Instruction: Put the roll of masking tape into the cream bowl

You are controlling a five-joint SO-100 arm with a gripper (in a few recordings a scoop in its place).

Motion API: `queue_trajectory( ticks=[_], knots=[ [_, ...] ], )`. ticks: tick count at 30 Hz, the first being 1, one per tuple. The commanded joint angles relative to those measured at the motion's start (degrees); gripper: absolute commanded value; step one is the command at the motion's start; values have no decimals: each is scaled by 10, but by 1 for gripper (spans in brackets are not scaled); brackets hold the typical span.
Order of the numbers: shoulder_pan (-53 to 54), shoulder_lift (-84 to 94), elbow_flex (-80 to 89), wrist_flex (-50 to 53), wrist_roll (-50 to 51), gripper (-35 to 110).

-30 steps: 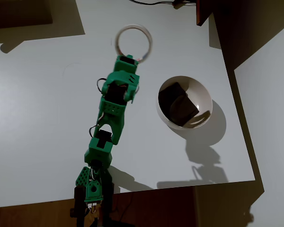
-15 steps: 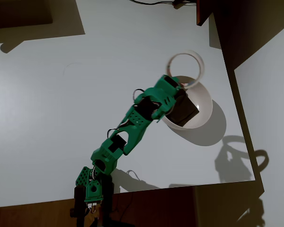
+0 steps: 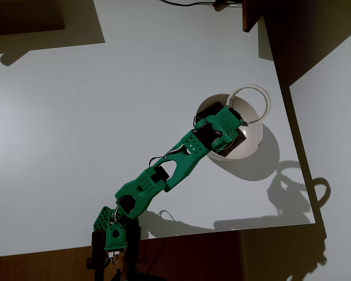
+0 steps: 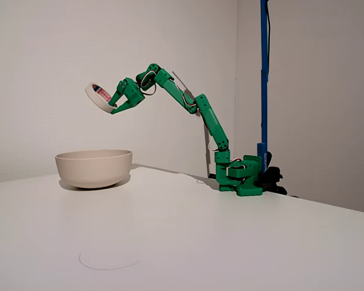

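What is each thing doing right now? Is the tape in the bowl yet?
roll of masking tape: held in the air above the bowl, tilted, not in yet.
cream bowl: upright on the table, two dark blocky objects inside.
gripper: shut on the tape.

One tape roll point(image 4: 99, 97), one bowl point(image 4: 93, 168), two dark blocks point(image 3: 209, 110).

overhead: straight down on table point(image 3: 76, 146) | fixed: low, side-on, farther | shared: arm point(image 4: 212, 127), bowl point(image 4: 94, 168)

Claw point(image 4: 114, 106) grips tilted roll of masking tape point(image 4: 99, 96), well above cream bowl point(image 4: 93, 167).
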Motion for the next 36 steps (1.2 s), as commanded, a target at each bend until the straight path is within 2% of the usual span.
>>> queue_trajectory(
  ticks=[1, 12, 20, 21, 24, 36],
  knots=[
    [18, -8, -33, -13, -4, -8],
    [52, -90, -34, -45, -11, -8],
    [41, -98, -34, -32, -1, -8],
    [40, -95, -34, -28, 7, -8],
    [33, -87, -34, -20, 15, 6],
    [30, -87, -35, -22, 28, 1]
  ],
)
